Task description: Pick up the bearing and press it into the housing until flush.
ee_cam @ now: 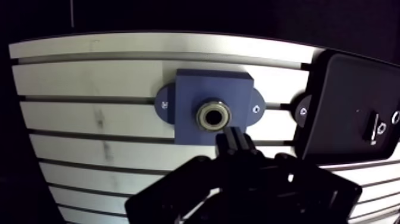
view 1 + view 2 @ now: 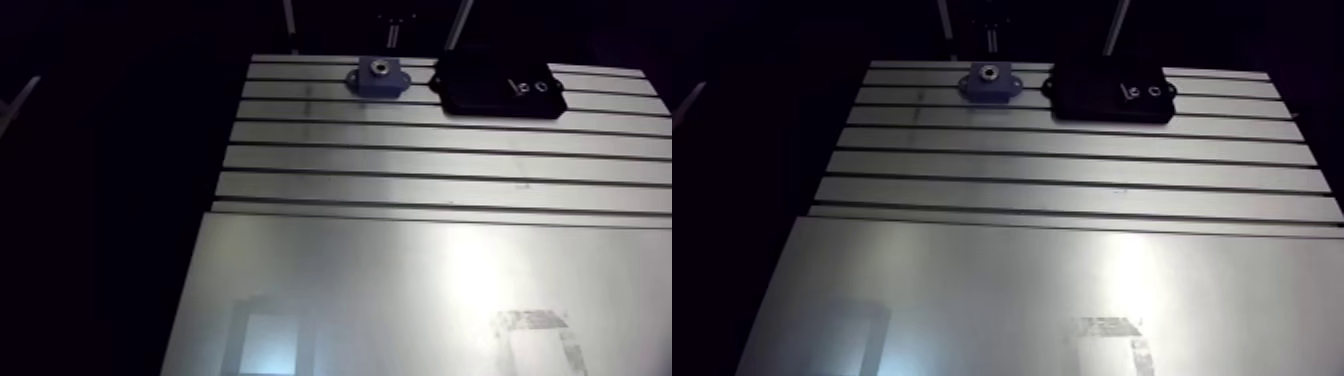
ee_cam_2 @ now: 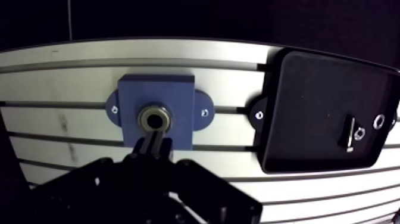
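Observation:
A blue housing block (image 1: 211, 89) with two mounting ears is fixed to the slotted table (image 2: 400, 160) near its far edge. The metal ring of the bearing (image 1: 213, 116) sits inside the housing's bore and stands proud of the blue face. In the wrist view my gripper (image 1: 233, 138) is just in front of the bearing, its two dark fingertips pressed together with nothing between them. In the arm view the housing (image 2: 379, 78) shows small at the back, and the gripper shows dimly above it.
A black tray (image 3: 321, 113) lies beside the housing, holding a few small metal parts (image 3: 357, 132). In the arm view the black tray (image 2: 497, 92) sits right of the housing. A smooth plate (image 2: 420, 290) covers the table's near half.

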### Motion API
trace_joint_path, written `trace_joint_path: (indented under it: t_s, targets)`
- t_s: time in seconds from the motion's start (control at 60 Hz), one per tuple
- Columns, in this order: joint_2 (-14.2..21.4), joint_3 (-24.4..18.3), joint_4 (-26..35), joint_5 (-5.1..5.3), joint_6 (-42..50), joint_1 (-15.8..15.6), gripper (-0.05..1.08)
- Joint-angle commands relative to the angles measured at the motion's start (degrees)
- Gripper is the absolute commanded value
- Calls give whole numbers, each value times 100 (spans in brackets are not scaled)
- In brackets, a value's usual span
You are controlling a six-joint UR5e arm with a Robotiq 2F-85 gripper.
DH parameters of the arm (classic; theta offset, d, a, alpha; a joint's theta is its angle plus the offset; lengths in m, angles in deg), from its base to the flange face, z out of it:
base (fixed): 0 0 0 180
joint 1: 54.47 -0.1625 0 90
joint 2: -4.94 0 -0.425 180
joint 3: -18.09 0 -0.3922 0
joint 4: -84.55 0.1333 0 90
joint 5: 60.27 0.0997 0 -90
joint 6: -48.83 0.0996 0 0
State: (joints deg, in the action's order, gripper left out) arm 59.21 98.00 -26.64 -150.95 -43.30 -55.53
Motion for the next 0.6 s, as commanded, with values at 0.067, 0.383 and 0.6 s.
trace_joint_path:
  t_s: [0.067, 0.383, 0.6]
  targets:
    - [-138, 10, -123, 1, 16, -9, 108]
    - [-177, 28, -188, 92, 24, -34, 108]
    - [-193, 46, -189, 82, 16, -35, 108]
